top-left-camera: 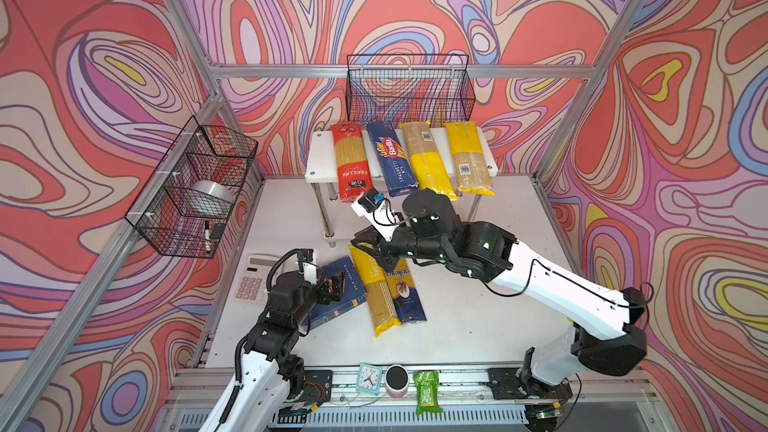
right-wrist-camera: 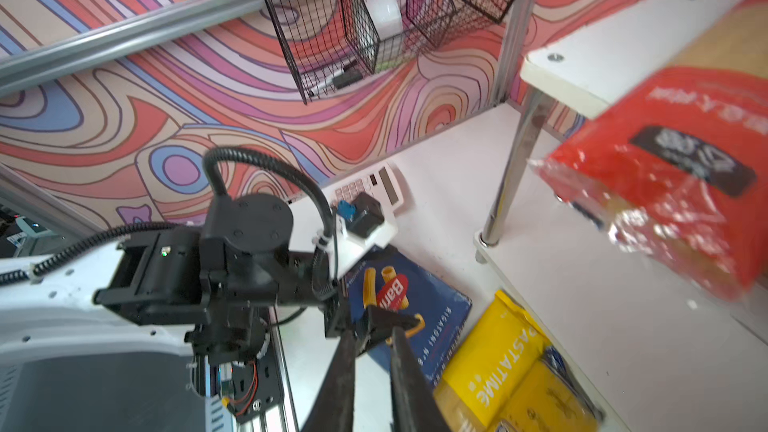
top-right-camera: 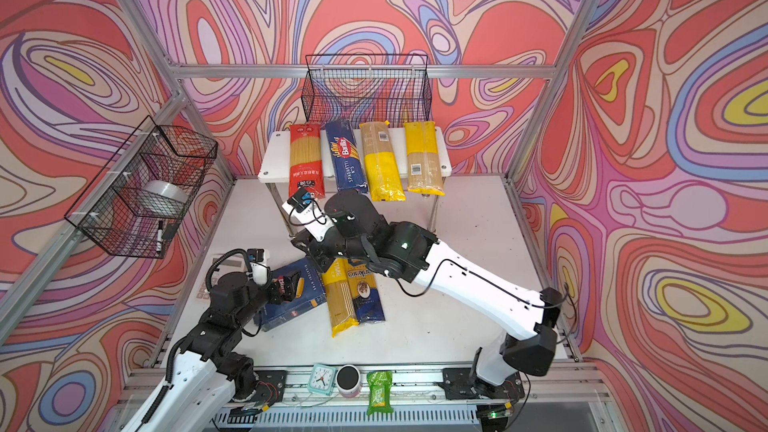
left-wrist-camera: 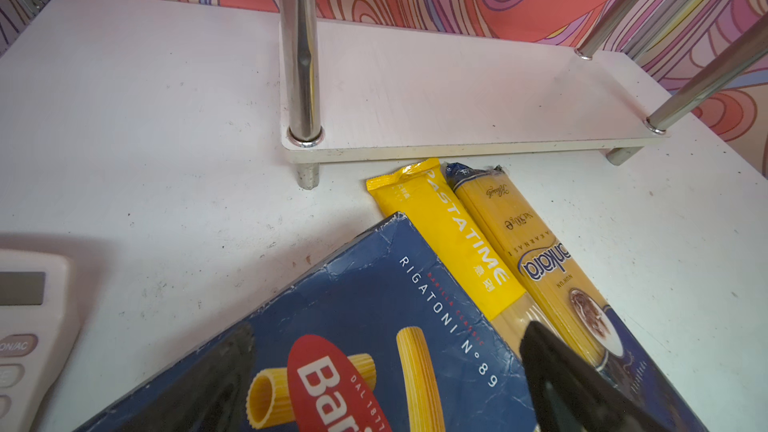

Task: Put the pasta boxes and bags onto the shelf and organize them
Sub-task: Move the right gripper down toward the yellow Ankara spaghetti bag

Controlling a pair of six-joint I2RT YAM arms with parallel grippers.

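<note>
On the top board of the white shelf (top-left-camera: pixel 320 155) lie a red bag (top-left-camera: pixel 349 160), the long Barilla spaghetti box (top-left-camera: pixel 390 157) and two yellow-and-clear bags (top-left-camera: pixel 428 160) (top-left-camera: pixel 469 155). The wide rigatoni box (top-left-camera: pixel 336 305) lies flat on the table, beside the yellow Pastatime bag (top-left-camera: pixel 376 292) and a dark blue-and-gold bag (top-left-camera: pixel 405 292). My left gripper (left-wrist-camera: pixel 388 326) hovers over the rigatoni box (left-wrist-camera: pixel 374 284), open wide. My right gripper (right-wrist-camera: pixel 374 332) hangs above the Pastatime bag's far end (top-left-camera: pixel 361 253), narrowly open and holding nothing. The shelf's lower board (left-wrist-camera: pixel 457 97) is bare.
A white calculator (top-left-camera: pixel 255 280) lies left of the rigatoni box. Black wire baskets hang on the back wall (top-left-camera: pixel 409 85) and the left wall (top-left-camera: pixel 195 184). A small clock (top-left-camera: pixel 369 378), a round cup (top-left-camera: pixel 396 380) and a green packet (top-left-camera: pixel 427 392) sit on the front rail.
</note>
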